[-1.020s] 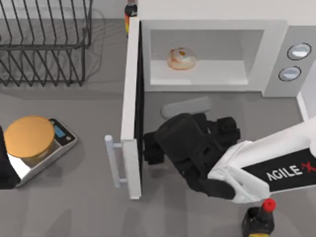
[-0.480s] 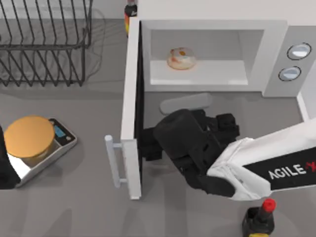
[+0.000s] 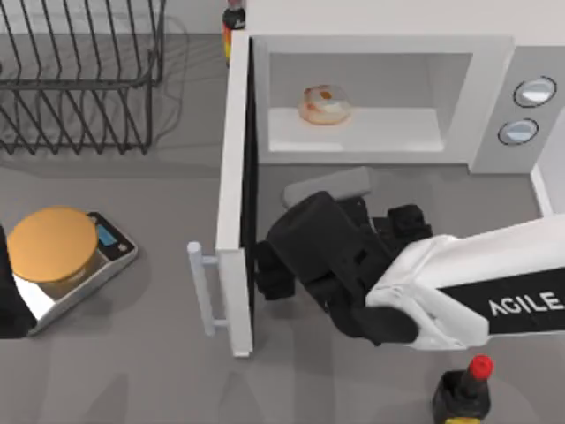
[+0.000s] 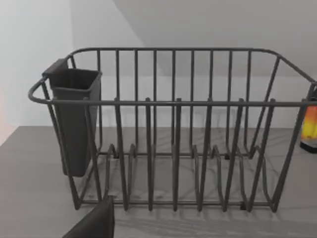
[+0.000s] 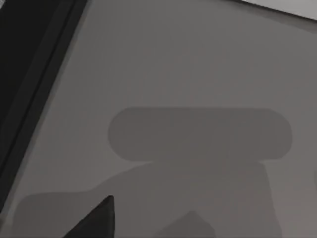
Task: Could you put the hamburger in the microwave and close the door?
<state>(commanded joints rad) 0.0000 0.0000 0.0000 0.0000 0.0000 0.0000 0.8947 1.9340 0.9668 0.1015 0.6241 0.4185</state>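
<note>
hamburger (image 3: pixel 325 104) already sits inside microwave (image 3: pixel 380 97); door (image 3: pixel 234 194) wide open. Right gripper (image 3: pixel 269 269) is against the door's inner face, finger state can't tell. Left arm parked at left edge. Risk: pushing from inside opens it wider.

Even, soft overhead light, no glare. Soft pill-shaped shadow on the tabletop (image 3: pixel 132 353) just in front of the microwave (image 3: pixel 494 97); faint line shadows beside the dish rack (image 3: pixel 79 79). Microwave cavity evenly lit. Renders sharp, no visible edge distortion.
</note>
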